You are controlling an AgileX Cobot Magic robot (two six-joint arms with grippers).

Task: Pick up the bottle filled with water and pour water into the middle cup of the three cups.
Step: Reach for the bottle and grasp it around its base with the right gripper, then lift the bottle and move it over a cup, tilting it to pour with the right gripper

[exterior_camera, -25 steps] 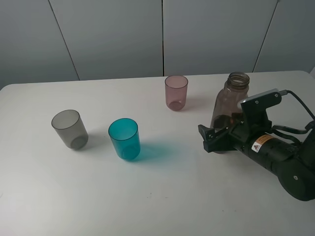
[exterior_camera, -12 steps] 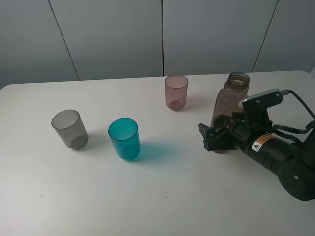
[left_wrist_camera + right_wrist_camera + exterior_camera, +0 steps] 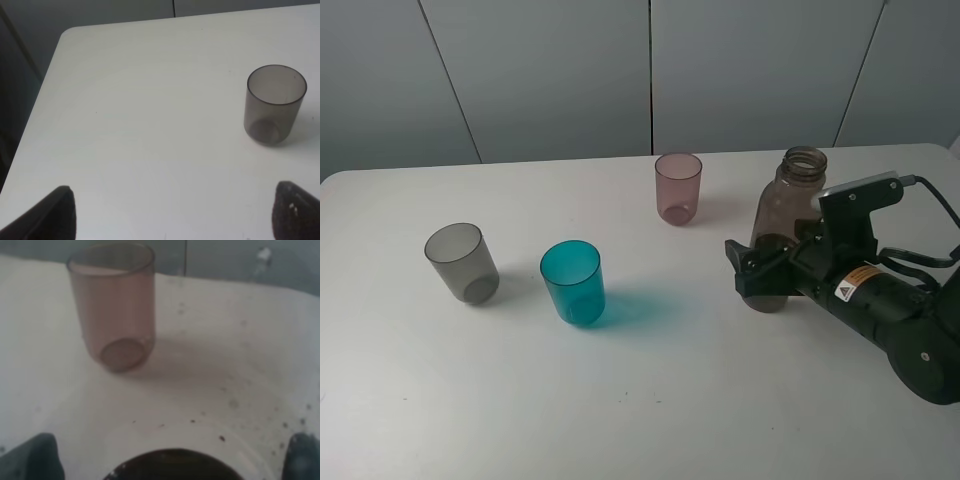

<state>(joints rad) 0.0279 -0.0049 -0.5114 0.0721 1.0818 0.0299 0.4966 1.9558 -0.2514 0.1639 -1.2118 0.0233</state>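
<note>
At far left the left gripper hangs over the table, its jaws spread wide with nothing between them. Near it stands the smoky grey cup, upright and empty. The middle cup, teal-blue, stands next, also empty. Further right and back is the pinkish-mauve cup, empty too. The bottle stands upright and uncapped at right; its water level cannot be made out. The right gripper sits low at its base, jaws wide apart on either side.
</note>
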